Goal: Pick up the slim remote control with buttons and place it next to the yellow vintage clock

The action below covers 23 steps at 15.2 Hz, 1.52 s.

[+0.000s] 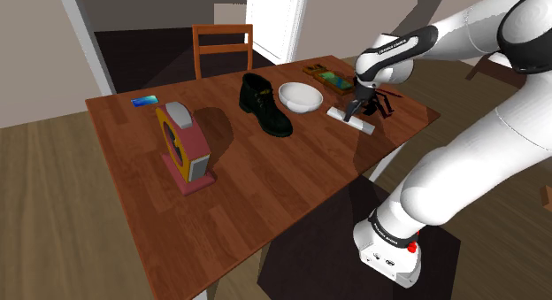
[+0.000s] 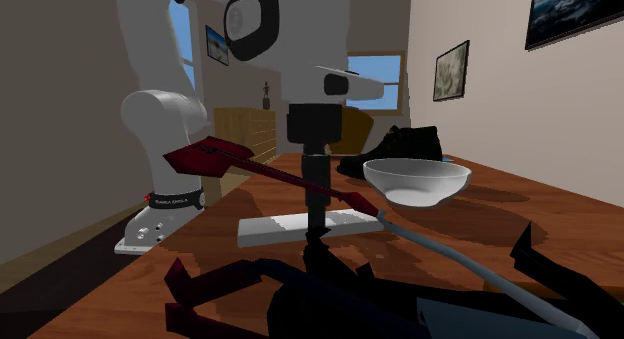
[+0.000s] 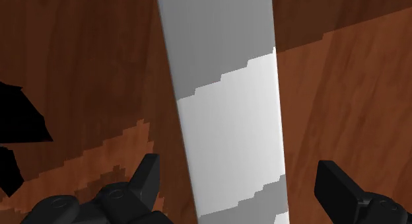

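Hangs low with gripper (image 3: 239,173) spread wide astride the remote (image 3: 228,123), flat on the bench (image 1: 265,192) at the shoulder view's right, touching neither long edge. Could skid or tip the thin slab if closed too high. Farther on, could clip bowl (image 1: 301,96) or boot (image 1: 264,103) while carrying toward the clock (image 1: 184,148) at that view's left.
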Motion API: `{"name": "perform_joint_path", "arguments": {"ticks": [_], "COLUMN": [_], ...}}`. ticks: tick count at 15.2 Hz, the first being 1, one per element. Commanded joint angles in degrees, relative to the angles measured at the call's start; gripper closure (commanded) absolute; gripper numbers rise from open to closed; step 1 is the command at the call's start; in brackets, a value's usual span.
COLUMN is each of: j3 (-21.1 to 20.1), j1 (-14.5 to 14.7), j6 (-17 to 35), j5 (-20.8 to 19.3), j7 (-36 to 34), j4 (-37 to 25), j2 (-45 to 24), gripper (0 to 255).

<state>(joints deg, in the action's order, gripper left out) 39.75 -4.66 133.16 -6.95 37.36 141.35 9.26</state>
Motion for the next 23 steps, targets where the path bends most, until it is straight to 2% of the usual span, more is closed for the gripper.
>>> {"name": "perform_joint_path", "arguments": {"ticks": [1,9,10,19,23], "j3": [0.4,0.4,0.4,0.4,-0.3], "j1": [0.4,0.4,0.4,0.4,0.0], "j6": [1.8,2.3,2.3,2.3,-1.2], "j5": [1.1,1.4,1.4,1.4,-0.5], "j7": [0.7,1.0,1.0,1.0,-0.6], "j4": [0.5,0.6,0.6,0.6,-0.6], "j2": [-1.5,-2.0,-2.0,-2.0,0.8], "gripper": [0,0,255,255,255]}}
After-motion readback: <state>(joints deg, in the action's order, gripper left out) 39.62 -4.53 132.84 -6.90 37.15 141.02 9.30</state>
